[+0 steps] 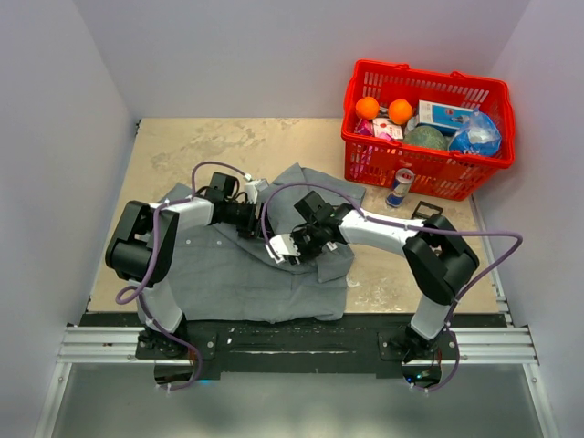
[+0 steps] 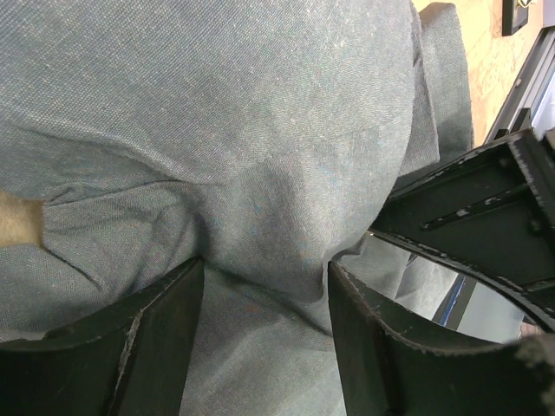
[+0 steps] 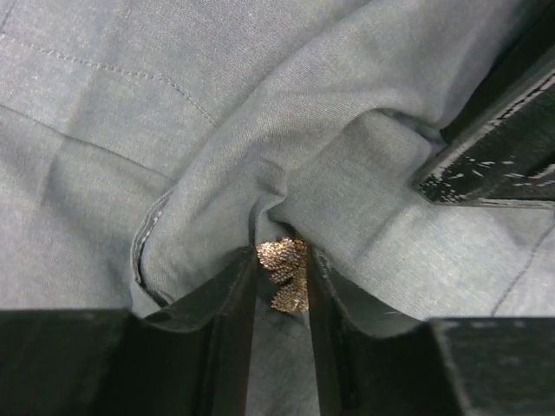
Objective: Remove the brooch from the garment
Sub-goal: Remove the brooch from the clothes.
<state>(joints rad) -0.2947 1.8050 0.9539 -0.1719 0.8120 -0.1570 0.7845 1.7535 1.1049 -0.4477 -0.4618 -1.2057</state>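
Note:
The grey garment (image 1: 228, 269) lies spread on the table under both arms. The brooch (image 3: 284, 270), a small cluster of gold beads, sits in a pucker of the cloth (image 3: 130, 130). My right gripper (image 3: 279, 256) is closing on it, one finger touching each side. In the top view that gripper (image 1: 294, 248) is over the middle of the shirt and hides the brooch. Just to its left, my left gripper (image 1: 258, 224) stands open. Its fingertips (image 2: 265, 267) press into the cloth (image 2: 260, 130), which creases around them and lies across the gap between them.
A red basket (image 1: 427, 173) with oranges, a box and bags stands at the back right. A drink can (image 1: 399, 189) stands in front of it. Bare tabletop (image 1: 228, 146) lies beyond the shirt. White walls close in the left, right and back.

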